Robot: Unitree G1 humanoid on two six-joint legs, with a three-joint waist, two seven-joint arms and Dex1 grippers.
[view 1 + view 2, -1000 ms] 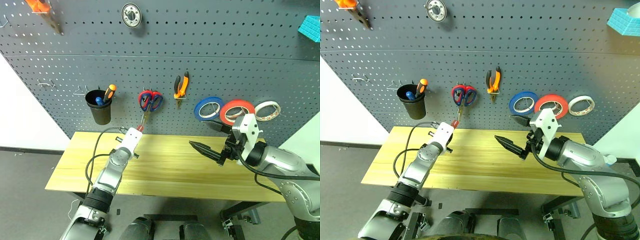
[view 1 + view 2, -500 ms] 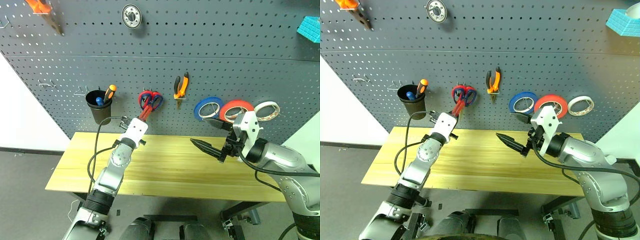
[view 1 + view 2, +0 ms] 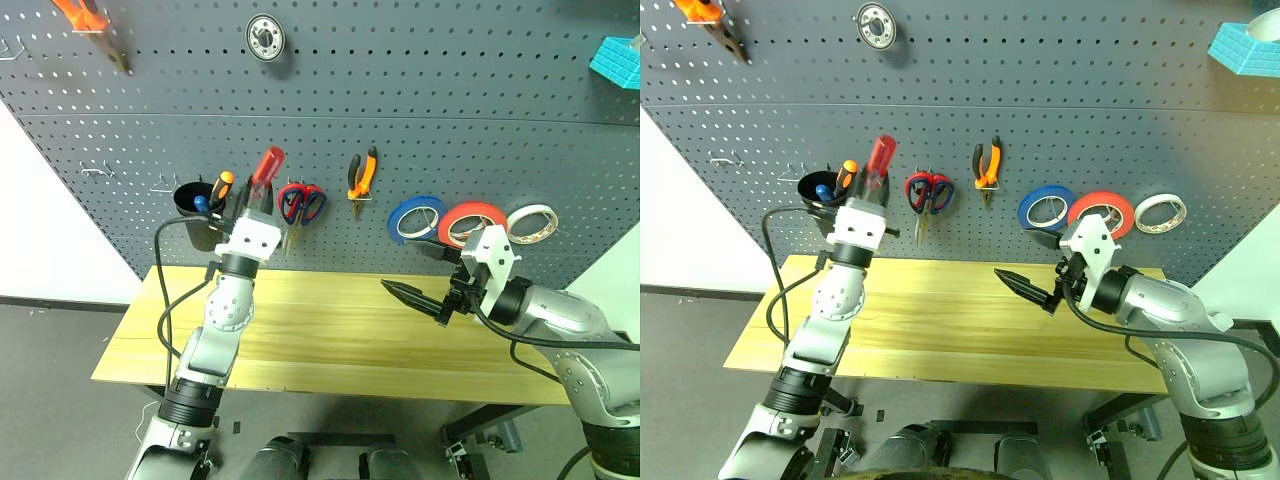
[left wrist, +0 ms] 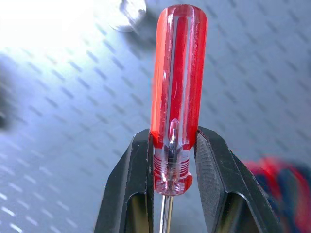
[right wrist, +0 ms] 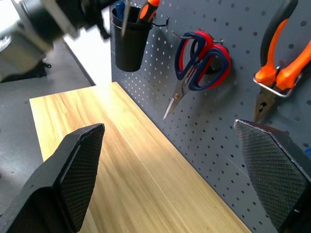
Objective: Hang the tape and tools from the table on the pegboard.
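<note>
Red and clear plastic, the screwdriver (image 4: 178, 92) has come well up off the table (image 3: 330, 330) within the last second: a second ago the left gripper (image 3: 256, 205) held it low over the back edge of the table, and now it holds it high against the pegboard (image 3: 450, 100), handle uppermost, just right of the black cup (image 3: 196, 215) that hangs above the table's back left part and already holds an orange-handled driver (image 3: 219, 186). In the left wrist view the 2 black fingers (image 4: 133, 189) are clenched on the lower collar of the handle, the steel shaft running down between them. Judging by that lift, the step in hand is carrying this tool to the cup or a free hook nearby; it is not yet hung. Further right along the board hang red-handled scissors (image 3: 299, 203), orange pliers (image 3: 361, 173), then 3 rolls: blue tape (image 3: 416, 216), the red tape (image 3: 473, 221) and a white roll (image 3: 533, 222). Over the table's right half the right gripper (image 3: 428, 275) hovers with its jaws spread wide and nothing between them, unmoved over the same second. No loose tool shows on the visible tabletop, so the screwdriver looks like one of the last things to place.
</note>
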